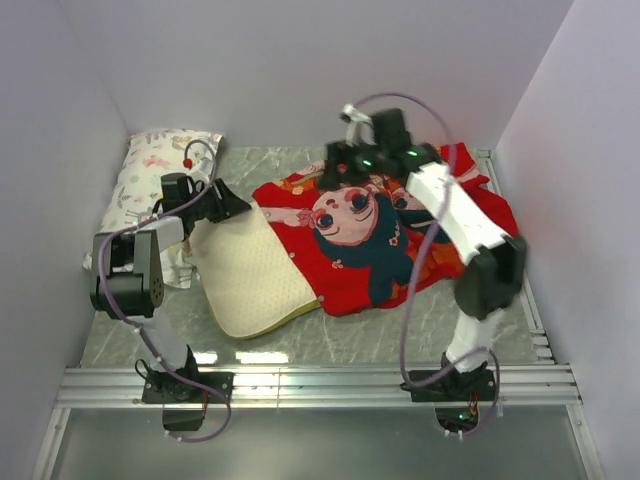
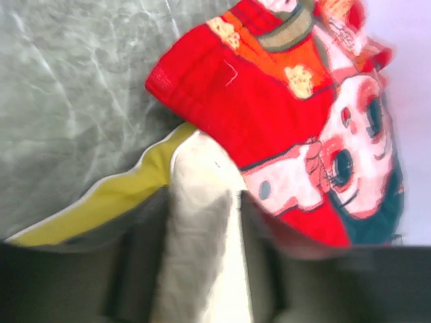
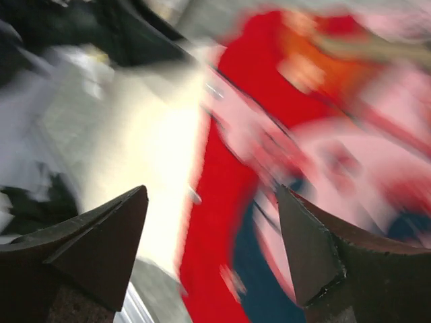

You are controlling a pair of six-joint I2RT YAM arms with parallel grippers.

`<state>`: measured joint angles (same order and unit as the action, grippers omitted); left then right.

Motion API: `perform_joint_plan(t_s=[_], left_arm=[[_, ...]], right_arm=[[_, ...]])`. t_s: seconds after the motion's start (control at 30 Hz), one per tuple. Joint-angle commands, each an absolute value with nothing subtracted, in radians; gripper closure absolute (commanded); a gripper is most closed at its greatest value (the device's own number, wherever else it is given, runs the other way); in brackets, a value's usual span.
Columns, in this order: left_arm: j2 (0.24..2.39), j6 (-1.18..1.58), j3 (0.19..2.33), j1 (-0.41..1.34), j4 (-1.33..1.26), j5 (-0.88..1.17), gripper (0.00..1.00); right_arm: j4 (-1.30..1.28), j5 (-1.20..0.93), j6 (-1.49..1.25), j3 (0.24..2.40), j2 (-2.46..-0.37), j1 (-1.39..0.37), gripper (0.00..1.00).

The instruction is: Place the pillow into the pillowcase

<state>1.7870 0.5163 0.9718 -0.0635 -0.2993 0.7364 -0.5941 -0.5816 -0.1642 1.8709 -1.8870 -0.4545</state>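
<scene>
I'd say we're mid-stuffing here. The left gripper (image 1: 230, 205) is opening at the far corner of the cream pillow (image 1: 250, 275). The pillow is lying on the bench (image 1: 350, 335) with its right edge meeting the mouth of the red pillowcase (image 1: 400, 240). Only that edge looks tucked in, and most of it is sitting outside.

The right gripper (image 3: 212, 195) is hanging over the case with fingers spread, grasping nothing. That view is blurry, so I can't tell much more.

Next move, I'm guessing, is the right one catching the top layer of the hem and lifting it while the left is shoving the pillow rightwards.

Room-wise, the case is running close to the right wall, so there's little slack that way. The animal-print pillow (image 1: 150, 175) is sitting just behind the left arm, so backswing is looking tight. Bare marble is showing along the near side.
</scene>
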Motion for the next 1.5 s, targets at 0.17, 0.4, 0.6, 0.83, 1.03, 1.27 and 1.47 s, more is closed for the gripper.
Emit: perform_joint_plan(t_s=[0.17, 0.4, 0.6, 0.83, 1.03, 1.27, 1.47], left_arm=[[1.341, -0.424, 1.071, 0.162, 0.417, 0.643, 0.01], [1.089, -0.531, 0.77, 0.596, 0.519, 0.318, 0.01], [1.201, -0.393, 0.669, 0.88, 0.37, 0.072, 0.01], [1.527, -0.232, 0.812, 0.861, 0.249, 0.027, 0.53], [1.754, -0.058, 1.089, 0.677, 0.321, 0.319, 1.0], [1.851, 0.057, 1.253, 0.476, 0.344, 0.71, 1.0], [1.87, 0.092, 1.321, 0.453, 0.371, 0.833, 1.0]], right_arm=[[-0.888, -0.425, 0.143, 1.213, -1.338, -0.393, 0.23], [-0.894, -0.388, 0.121, 1.026, -1.272, -0.382, 0.31], [-0.796, -0.149, 0.083, 1.015, -1.454, -0.38, 0.31], [-0.629, -0.139, 0.035, 1.363, -1.808, -0.298, 0.33], [-0.741, -0.282, 0.041, 1.667, -1.839, -0.18, 0.29], [-0.717, -0.524, -0.057, 1.234, -1.553, -0.115, 0.3], [-0.459, -0.658, -0.192, 0.971, -1.552, -0.115, 0.45]])
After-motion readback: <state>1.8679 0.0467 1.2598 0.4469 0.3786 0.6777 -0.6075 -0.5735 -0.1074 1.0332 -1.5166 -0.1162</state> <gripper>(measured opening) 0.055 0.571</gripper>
